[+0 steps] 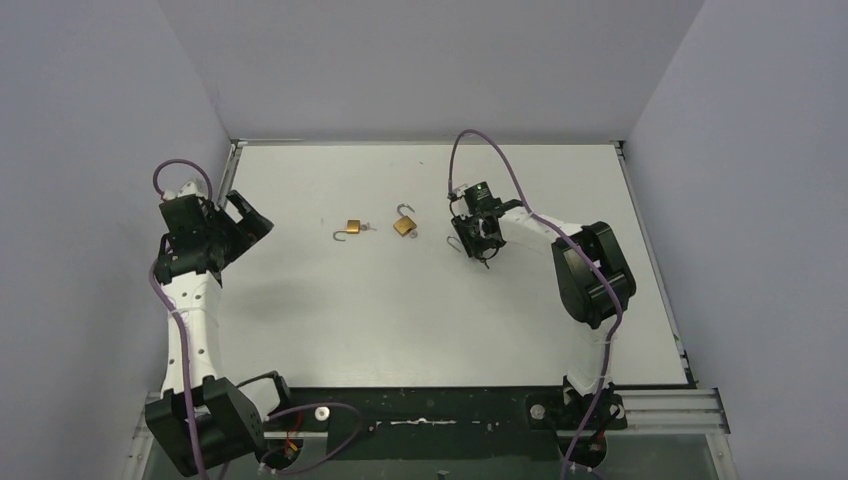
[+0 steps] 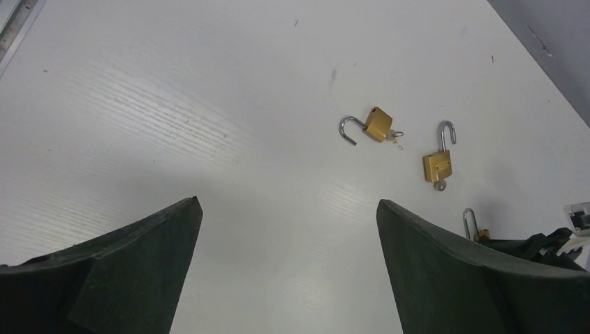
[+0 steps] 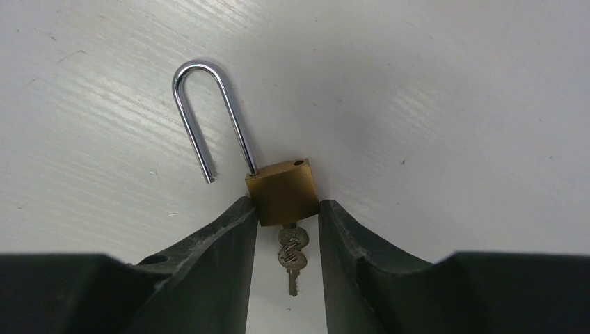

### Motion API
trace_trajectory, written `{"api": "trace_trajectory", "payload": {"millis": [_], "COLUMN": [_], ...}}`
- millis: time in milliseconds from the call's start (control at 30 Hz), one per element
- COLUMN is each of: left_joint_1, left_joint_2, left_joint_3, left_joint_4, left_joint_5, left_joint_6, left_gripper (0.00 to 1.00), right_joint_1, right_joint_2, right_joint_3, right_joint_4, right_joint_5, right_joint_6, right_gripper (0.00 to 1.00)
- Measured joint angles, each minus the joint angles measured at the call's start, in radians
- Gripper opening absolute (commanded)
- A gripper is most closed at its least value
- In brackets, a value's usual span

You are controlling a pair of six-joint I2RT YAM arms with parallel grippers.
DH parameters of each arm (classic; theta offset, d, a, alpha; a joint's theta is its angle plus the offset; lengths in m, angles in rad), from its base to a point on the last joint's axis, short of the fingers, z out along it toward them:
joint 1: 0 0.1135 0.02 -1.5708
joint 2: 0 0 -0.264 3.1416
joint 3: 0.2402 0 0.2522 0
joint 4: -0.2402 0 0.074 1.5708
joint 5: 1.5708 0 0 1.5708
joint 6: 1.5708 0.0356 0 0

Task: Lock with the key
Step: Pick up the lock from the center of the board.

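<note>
Left of the padlock (image 3: 282, 191) in your grip, two more lie well apart from it on the table (image 1: 400, 320): the nearer padlock (image 1: 404, 224) and the farther padlock (image 1: 352, 228), both with shackles open. Nothing stands between them. Your right gripper (image 3: 285, 207) sits low, with its fingers pressed on both sides of the brass body. The shackle is open and the key (image 3: 291, 257) sits between the fingers. Your left gripper (image 1: 240, 215) hovers spread wide, far left of that padlock.

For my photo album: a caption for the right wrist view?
Right claw grips a brass padlock by its body, shackle open, keys at its base.
</note>
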Motion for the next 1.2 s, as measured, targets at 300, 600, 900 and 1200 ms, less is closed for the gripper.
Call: {"api": "trace_trajectory", "payload": {"millis": [300,600,900,1200], "left_joint_1": [-0.082,-0.203,-0.212,-0.347], "left_joint_2": [-0.045,-0.053,0.029,0.104], "left_joint_3": [0.031,0.011,0.112,0.120], "left_joint_4": [0.030,0.187,0.302,0.673], "left_joint_5": [-0.055,0.079,0.475,0.961], "left_joint_6": [0.028,0.071,0.096,-0.122], "left_gripper": [0.97,0.97,0.97,0.97], "right_joint_1": [0.000,-0.001,0.000,0.000], "right_joint_2": [0.001,-0.001,-0.085,-0.191], "right_joint_3": [0.000,0.000,-0.031,-0.051], "right_joint_4": [0.010,0.011,-0.003,-0.003], "right_joint_5": [-0.001,-0.053,-0.185,-0.248], "right_joint_6": [0.001,0.016,0.057,0.079], "right_gripper": [0.04,0.01,0.00,0.00]}}
